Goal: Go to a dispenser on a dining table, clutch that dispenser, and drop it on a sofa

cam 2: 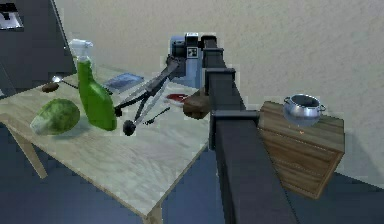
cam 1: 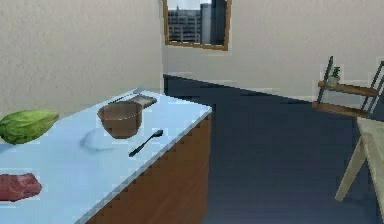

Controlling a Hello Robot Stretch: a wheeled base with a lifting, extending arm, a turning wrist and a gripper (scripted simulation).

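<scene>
A green dispenser bottle [cam 2: 96, 98] with a white spray head stands upright on a light wooden dining table [cam 2: 150, 165] in the arm side view. The dark arm rises from the bottom edge. Past its white marked squares, my gripper [cam 2: 130, 112] points its thin fingers [cam 2: 148, 92] down and left over the tabletop, just right of the bottle. I cannot tell whether it touches the bottle or holds anything, since table things lie behind it.
On the table lie a green lettuce [cam 2: 55, 116], a brown lump [cam 2: 197, 105] and a flat grey item [cam 2: 125, 80]. A wooden cabinet [cam 2: 300, 150] bears a metal pot [cam 2: 303, 108]. Ahead, a blue-topped counter [cam 1: 60, 170] carries a brown bowl [cam 1: 118, 118], spoon [cam 1: 146, 143] and lettuce [cam 1: 25, 125].
</scene>
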